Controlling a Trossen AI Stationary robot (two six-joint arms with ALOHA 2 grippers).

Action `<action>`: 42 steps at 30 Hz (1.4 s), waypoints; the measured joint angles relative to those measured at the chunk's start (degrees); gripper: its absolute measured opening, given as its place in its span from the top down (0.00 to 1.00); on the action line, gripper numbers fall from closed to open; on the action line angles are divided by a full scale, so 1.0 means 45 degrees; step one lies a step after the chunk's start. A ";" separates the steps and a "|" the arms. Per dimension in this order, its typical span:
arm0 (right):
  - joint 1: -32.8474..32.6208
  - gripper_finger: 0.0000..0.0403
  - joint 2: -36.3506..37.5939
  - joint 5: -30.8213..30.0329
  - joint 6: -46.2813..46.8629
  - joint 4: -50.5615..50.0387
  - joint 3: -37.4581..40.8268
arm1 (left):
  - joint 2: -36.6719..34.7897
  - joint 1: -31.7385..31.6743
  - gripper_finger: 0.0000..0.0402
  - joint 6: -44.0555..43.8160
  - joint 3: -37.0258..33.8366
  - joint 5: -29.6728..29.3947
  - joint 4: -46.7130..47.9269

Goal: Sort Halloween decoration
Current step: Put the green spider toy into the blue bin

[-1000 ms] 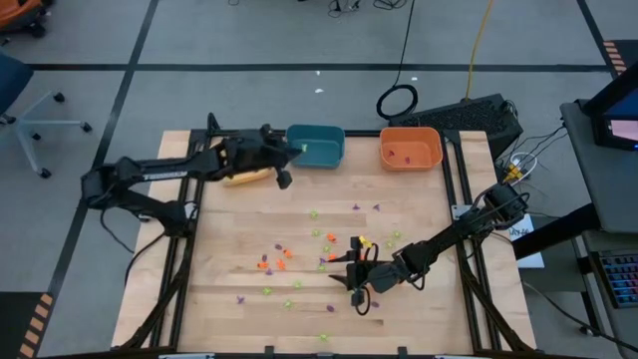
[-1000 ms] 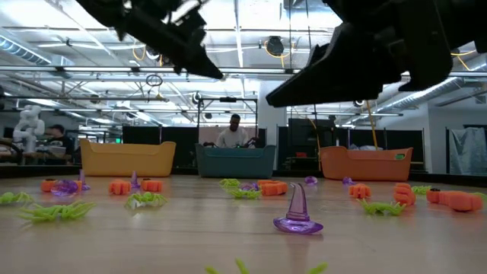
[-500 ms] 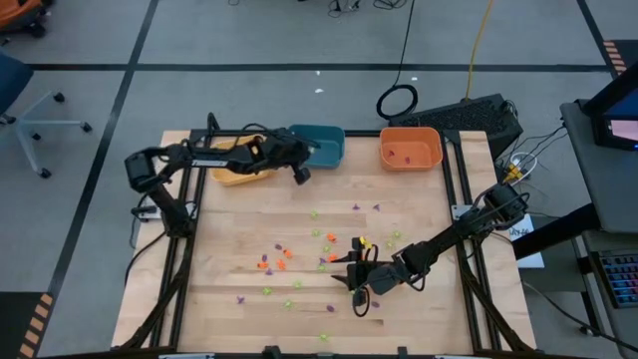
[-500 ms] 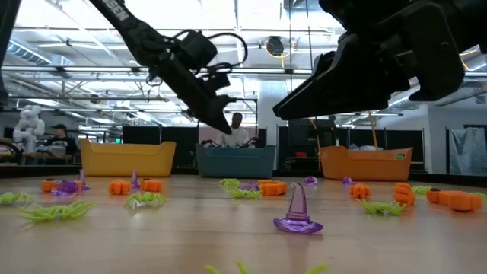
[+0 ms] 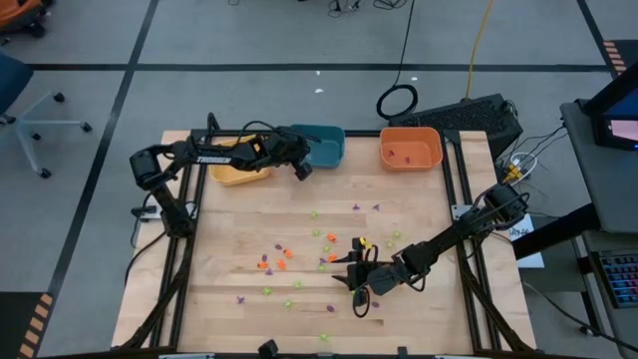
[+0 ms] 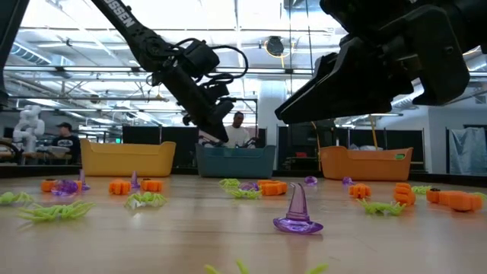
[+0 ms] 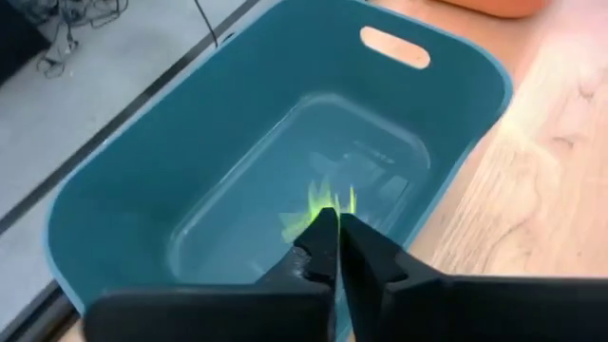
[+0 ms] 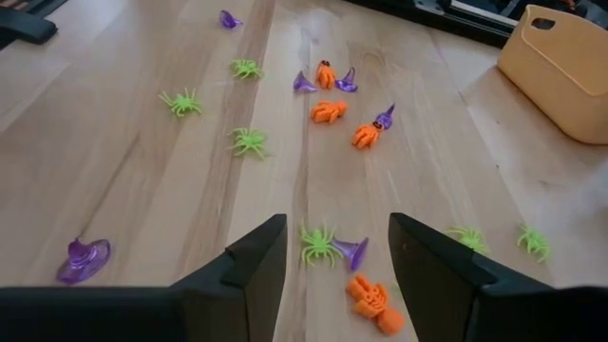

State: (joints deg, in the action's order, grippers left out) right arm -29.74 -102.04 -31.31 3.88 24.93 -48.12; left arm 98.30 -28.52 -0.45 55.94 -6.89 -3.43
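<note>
Hovering at the rim of the teal bin [image 5: 321,146] in the upper middle of the high view, the left gripper [image 5: 300,170] is seen with its fingers pressed together; in the left wrist view a light-green spider [image 7: 323,203] shows just past the fingertips, though whether it is pinched or lies in the bin cannot be told. White lettering is printed on the left arm [image 5: 204,156], and it reads "TROSSEN". The yellow bin [image 5: 237,168] stands left of the teal one and is partly covered by that arm; the orange bin [image 5: 411,148] stands to the right and a few trinkets are held in it.

Lower right of centre, the right gripper [image 5: 356,282] is held above the wooden table [image 5: 229,239] with its fingers spread and nothing between them. Orange, light-green and purple trinkets [image 5: 289,255] are scattered across the middle of the table. In the right wrist view a green spider [image 8: 318,243], a purple witch hat [image 8: 352,252] and an orange figure [image 8: 374,298] lie in front of the fingers. A purple hat [image 6: 296,211] stands upright in the low view's foreground. A person [image 6: 237,131] is seen behind the teal bin.
</note>
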 joint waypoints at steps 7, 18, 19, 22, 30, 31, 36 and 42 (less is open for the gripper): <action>-0.0030 0.58 0.0089 0.0010 0.0231 -0.0162 0.0000 | -0.0302 -0.0013 0.69 -0.0121 -0.0005 -0.0473 0.0399; -0.0092 0.58 0.2054 -0.0111 0.2675 -0.2872 -0.0010 | -0.4388 0.2484 0.71 -0.0022 -0.1035 0.0092 0.3233; -0.0094 0.58 0.2093 -0.0291 0.2744 -0.2948 -0.0010 | -0.4764 0.2862 0.72 -0.0019 -0.1281 0.0091 0.3233; -0.0046 0.58 0.2061 -0.1255 0.2797 -0.2772 -0.0010 | -0.5805 0.3918 0.74 -0.0112 -0.2051 -0.0239 0.3164; 0.1404 0.58 0.1588 -0.1204 0.3045 -0.2166 -0.0010 | -0.7038 0.5818 0.78 -0.0786 -0.4643 -0.1554 0.0889; 0.1646 0.58 0.1540 -0.0958 0.3165 -0.2159 -0.0010 | -0.7032 0.5932 0.78 -0.0902 -0.4880 -0.1585 0.0542; 0.2951 0.58 0.1516 0.0477 0.3731 -0.2054 -0.0005 | -0.6975 0.6382 0.78 -0.2244 -0.5729 -0.2024 -0.0871; 0.3954 0.58 0.1148 0.2255 0.3274 -0.2020 -0.0005 | -0.6931 0.6925 0.78 -0.2472 -0.6227 -0.2511 -0.1849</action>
State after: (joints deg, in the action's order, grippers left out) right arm -11.94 -96.87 -21.16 18.61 15.84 -48.14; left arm 67.11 2.65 -11.57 27.92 -18.19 -11.75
